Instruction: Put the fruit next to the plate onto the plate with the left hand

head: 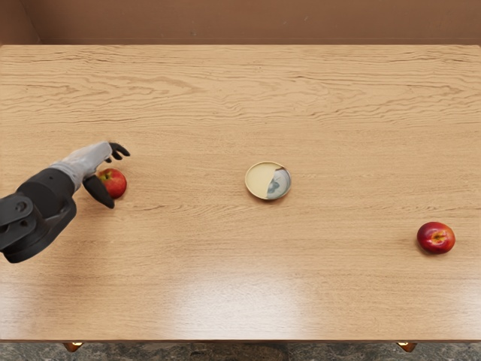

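Two apples out here: the left apple [114,183] sits on the table [301,98] well left of the plate [267,180], left hand [90,162] spread open around it, gripping nothing, right apple [436,237] far off.

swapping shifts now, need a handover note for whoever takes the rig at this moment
Left hand: open, thumb and fingers either side of the left apple, which sits on the table; no grip yet.
Right hand: not in view.
Plate: mid-table, no fruit on it. Second apple lies far right.
Done: hand is at the apple.
Left: grasp, lift, carry to the plate, release.
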Controlling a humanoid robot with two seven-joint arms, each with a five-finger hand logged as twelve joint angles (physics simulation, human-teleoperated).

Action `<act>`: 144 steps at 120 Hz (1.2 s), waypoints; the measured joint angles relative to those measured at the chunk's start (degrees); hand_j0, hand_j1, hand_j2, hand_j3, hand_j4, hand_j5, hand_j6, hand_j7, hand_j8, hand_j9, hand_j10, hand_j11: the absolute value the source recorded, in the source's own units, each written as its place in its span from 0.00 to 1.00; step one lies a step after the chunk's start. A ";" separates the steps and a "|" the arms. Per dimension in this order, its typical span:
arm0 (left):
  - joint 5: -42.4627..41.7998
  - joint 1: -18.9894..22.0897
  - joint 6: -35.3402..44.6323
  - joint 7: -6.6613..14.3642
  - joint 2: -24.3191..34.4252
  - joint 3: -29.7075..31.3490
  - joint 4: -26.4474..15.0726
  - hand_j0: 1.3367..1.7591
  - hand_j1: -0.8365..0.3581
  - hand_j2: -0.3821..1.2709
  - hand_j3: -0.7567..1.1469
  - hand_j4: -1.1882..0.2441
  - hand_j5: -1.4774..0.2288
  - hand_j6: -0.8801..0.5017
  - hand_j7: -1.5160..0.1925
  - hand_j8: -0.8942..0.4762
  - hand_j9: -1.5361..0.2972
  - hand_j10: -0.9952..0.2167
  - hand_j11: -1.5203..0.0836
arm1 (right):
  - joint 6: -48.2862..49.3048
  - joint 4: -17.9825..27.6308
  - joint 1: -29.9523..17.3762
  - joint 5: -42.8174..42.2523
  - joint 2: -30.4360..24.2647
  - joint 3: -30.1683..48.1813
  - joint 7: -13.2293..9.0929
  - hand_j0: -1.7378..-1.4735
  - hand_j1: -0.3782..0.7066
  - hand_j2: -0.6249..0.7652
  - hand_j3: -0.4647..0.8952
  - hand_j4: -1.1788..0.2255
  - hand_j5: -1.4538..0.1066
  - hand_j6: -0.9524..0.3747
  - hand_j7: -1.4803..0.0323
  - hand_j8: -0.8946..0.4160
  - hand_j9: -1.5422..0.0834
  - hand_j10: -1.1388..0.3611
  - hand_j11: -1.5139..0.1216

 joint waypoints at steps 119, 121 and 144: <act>-0.03 0.64 0.08 0.00 -1.67 0.10 2.09 0.76 0.51 0.30 0.40 0.47 0.48 0.26 0.50 0.31 0.47 0.40 0.53 | 0.01 0.00 0.02 -0.01 0.00 0.00 -0.04 0.30 0.03 0.45 0.34 0.84 0.93 0.72 0.98 0.68 0.95 0.76 0.93; -0.05 0.64 0.08 0.00 -1.67 0.10 2.11 0.76 0.51 0.30 0.40 0.46 0.48 0.26 0.50 0.31 0.47 0.39 0.53 | 0.00 0.00 0.02 -0.01 0.00 0.00 -0.03 0.30 0.03 0.45 0.34 0.84 0.93 0.72 0.98 0.68 0.95 0.76 0.93; -0.28 0.60 -0.06 0.05 -1.58 0.13 2.20 0.75 0.46 0.36 0.40 0.40 0.40 0.30 0.42 0.37 0.40 0.33 0.45 | 0.02 0.00 0.07 -0.01 0.00 0.00 -0.05 0.30 0.03 0.45 0.34 0.84 0.93 0.72 0.98 0.68 0.95 0.76 0.93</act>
